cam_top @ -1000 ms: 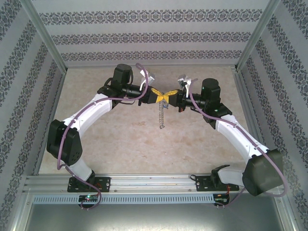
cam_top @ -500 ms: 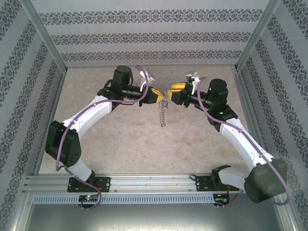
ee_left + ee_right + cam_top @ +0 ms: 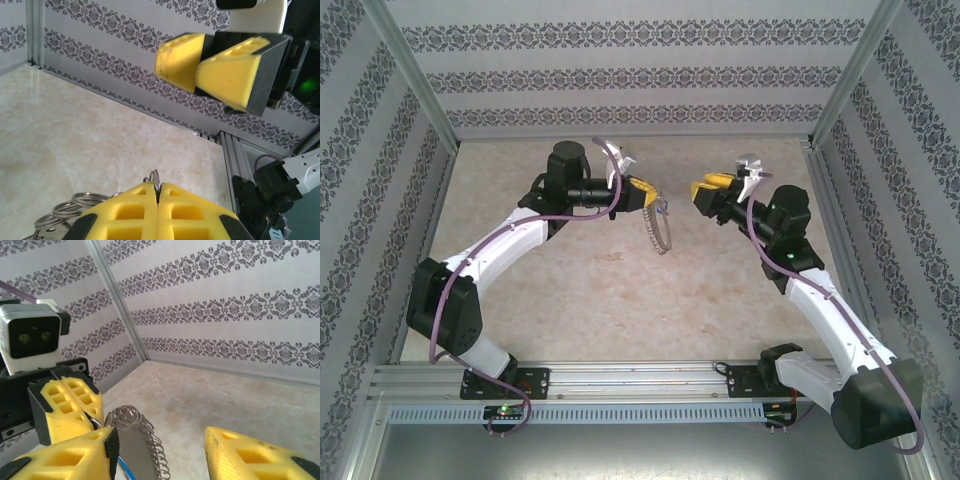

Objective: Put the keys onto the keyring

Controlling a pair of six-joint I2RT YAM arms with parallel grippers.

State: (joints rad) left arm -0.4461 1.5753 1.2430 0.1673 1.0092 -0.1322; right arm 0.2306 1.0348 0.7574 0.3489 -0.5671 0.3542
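Note:
My left gripper (image 3: 648, 195) is shut on the keyring (image 3: 660, 228), held up over the middle of the table. In the left wrist view a thin silvery loop (image 3: 156, 179) sticks out between the closed yellow fingers (image 3: 125, 212), and more rings (image 3: 75, 206) hang at the lower left. My right gripper (image 3: 701, 195) stands open a short way to the right, apart from the ring. Between its spread fingers (image 3: 65, 460) the right wrist view shows the coil of rings (image 3: 150, 440). Beside the coil hangs a flat silvery blade (image 3: 134, 450) with a blue strip (image 3: 124, 471), which looks like the key.
The beige table (image 3: 570, 290) is walled by patterned panels (image 3: 620, 75) at the back and both sides, with metal posts (image 3: 415, 80) at the corners. An aluminium rail (image 3: 620, 378) runs along the near edge by the arm bases.
My right gripper has opened and drawn back to the right, away from the left gripper. The left gripper keeps its hold, and the hanging rings now tilt to the right.

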